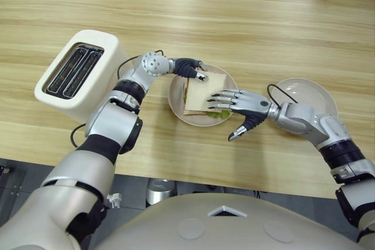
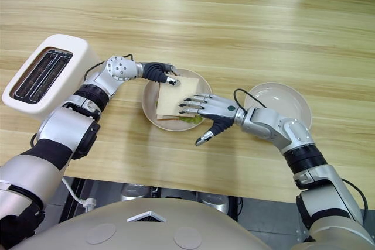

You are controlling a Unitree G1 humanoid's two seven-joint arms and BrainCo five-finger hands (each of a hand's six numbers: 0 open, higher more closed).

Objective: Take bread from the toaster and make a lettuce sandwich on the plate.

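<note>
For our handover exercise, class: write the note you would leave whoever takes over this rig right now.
Left robot hand: at the far corner of the top bread slice; grasp unclear.
Right robot hand: open, fingers flat on that slice.
The sandwich sits on the plate, lettuce showing under the top slice; toaster slots look empty.
Done: sandwich assembled.
Left: probably just withdraw both robot hands.

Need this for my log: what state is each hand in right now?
Left hand: at the far corner of the sandwich; grip cannot be told.
Right hand: open, resting flat on the sandwich, holding nothing.
</note>
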